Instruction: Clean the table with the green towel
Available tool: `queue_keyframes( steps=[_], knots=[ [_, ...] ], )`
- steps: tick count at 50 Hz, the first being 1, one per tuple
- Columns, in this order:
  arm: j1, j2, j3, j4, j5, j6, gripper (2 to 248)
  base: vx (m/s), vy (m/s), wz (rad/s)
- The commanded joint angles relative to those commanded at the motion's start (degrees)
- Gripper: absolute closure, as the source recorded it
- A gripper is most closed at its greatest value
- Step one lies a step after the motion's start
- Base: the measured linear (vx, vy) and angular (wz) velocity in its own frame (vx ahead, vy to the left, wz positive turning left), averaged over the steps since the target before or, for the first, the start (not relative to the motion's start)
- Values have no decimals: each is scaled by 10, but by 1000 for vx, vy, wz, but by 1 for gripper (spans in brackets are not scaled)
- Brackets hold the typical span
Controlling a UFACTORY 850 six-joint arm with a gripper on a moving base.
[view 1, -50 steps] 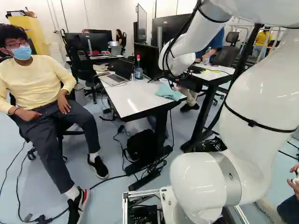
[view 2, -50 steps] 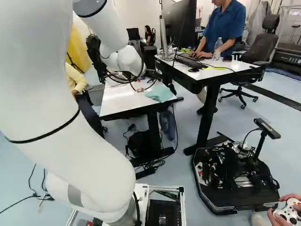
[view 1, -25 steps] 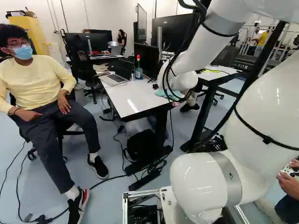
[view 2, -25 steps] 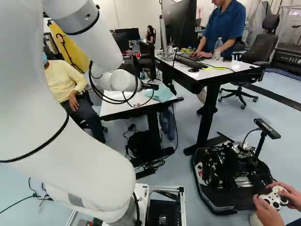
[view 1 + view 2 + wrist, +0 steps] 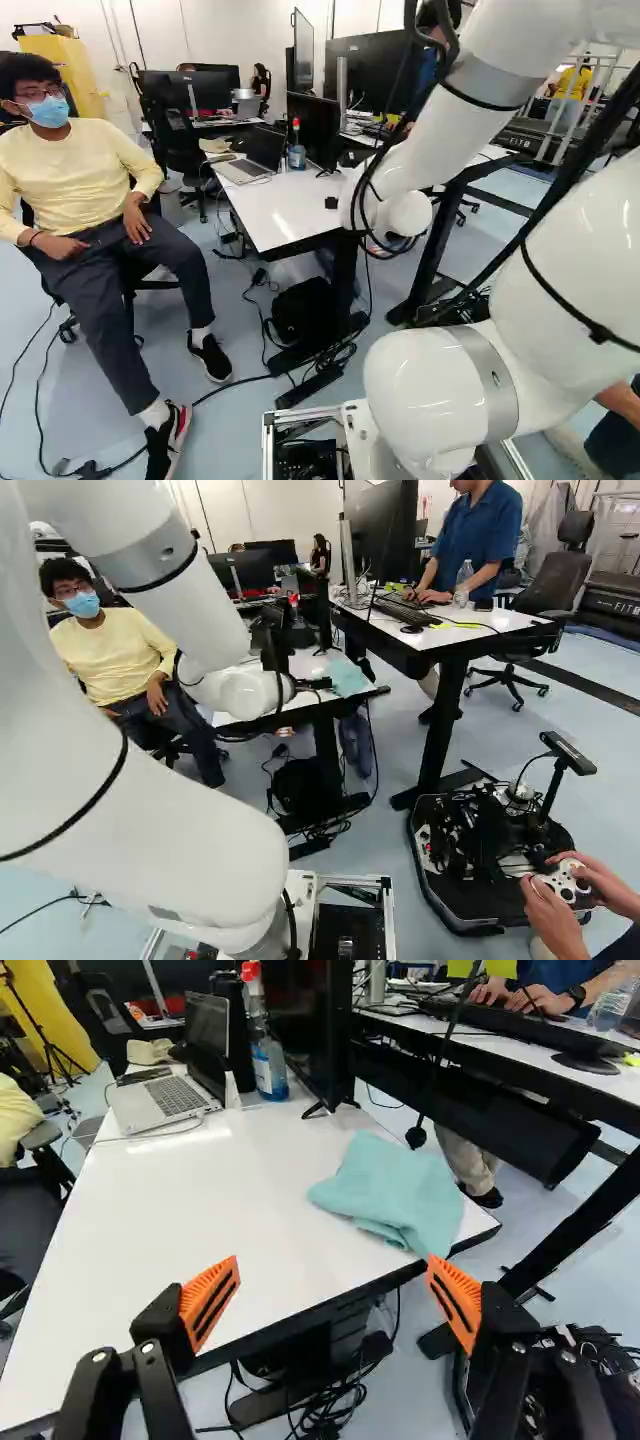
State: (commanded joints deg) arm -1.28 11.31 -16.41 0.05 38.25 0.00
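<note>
Your arm (image 5: 420, 140) has come lower and nearer; its gripper (image 5: 318, 683) gapes wide, empty, before the towel (image 5: 385, 1185) at the table's (image 5: 200, 1230) right.

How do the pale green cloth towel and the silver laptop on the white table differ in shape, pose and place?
The pale green cloth towel lies low and rumpled; the silver laptop stands open, screen raised. The towel is closer to the gripper, the laptop farther off. Both rest on the white table.
</note>
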Motion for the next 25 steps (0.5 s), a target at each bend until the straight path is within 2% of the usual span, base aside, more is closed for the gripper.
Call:
queue_keyframes(
  steps=[25],
  knots=[
    [8,31,75,0,77,0,3,0,0,0]
  ],
)
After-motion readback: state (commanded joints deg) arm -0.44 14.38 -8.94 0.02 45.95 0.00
